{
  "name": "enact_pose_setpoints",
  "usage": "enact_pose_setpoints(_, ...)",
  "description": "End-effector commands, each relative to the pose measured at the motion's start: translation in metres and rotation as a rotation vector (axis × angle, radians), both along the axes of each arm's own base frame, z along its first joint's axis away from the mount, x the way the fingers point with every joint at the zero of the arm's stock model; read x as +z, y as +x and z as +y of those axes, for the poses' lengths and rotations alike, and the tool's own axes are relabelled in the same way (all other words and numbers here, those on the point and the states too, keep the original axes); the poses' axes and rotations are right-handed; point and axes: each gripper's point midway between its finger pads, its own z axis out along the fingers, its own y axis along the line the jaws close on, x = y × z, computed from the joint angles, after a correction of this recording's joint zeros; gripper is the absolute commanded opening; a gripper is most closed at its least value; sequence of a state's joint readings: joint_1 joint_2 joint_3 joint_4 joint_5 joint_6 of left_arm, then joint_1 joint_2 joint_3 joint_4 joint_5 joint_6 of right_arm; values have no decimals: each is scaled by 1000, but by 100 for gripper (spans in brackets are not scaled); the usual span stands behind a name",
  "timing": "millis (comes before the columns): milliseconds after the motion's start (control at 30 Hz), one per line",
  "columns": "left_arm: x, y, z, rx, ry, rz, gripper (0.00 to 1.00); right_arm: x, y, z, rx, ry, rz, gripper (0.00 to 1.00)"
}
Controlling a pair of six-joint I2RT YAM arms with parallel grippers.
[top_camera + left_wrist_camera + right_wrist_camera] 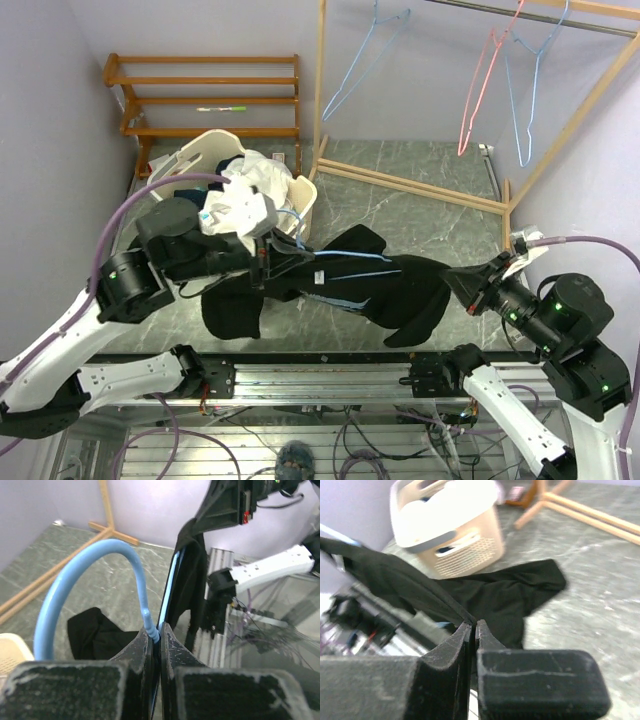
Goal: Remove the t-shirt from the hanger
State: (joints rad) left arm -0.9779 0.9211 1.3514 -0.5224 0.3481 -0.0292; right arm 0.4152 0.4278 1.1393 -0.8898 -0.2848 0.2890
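A black t-shirt [390, 285] hangs stretched between my two grippers above the floor, with a light blue hanger [345, 258] still partly inside it. My left gripper [262, 262] is shut on the hanger's neck just below the hook [75, 580]; the fingertips [167, 632] pinch the blue wire. My right gripper [478, 290] is shut on a fold of the t-shirt's edge [420, 587], pulling it taut. In the right wrist view the rest of the shirt [510, 595] drapes down onto the floor.
A cream laundry basket [305, 200] full of clothes stands behind the left gripper; it also shows in the right wrist view [455, 545]. A wooden clothes rack [420, 185] with blue and pink hangers [480, 80] stands at the back right. A wooden shelf [200, 95] is at the back left.
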Motion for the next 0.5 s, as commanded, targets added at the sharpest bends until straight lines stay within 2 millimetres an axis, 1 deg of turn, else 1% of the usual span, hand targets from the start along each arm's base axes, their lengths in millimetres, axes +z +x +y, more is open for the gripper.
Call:
enact_pose_setpoints(0, 60, -4, 45, 120, -148, -129, 7, -12, 19, -52, -331, -55, 38, 0)
enact_pose_setpoints(133, 67, -5, 56, 151, -174, -140, 7, -15, 23, -72, -457, -47, 52, 0)
enact_pose_setpoints(233, 67, -6, 60, 161, -182, -141, 7, -18, 25, -76, -485, -43, 52, 0)
enact_pose_setpoints(300, 65, -6, 60, 161, -184, -136, 7, -21, 25, -70, -456, -51, 66, 0)
enact_pose_setpoints(367, 62, -6, 58, 157, -184, -129, 7, -24, 26, -60, -397, -57, 76, 0)
enact_pose_setpoints(467, 55, -3, 51, 150, -179, -116, 7, -22, 19, -36, -246, -46, 59, 0)
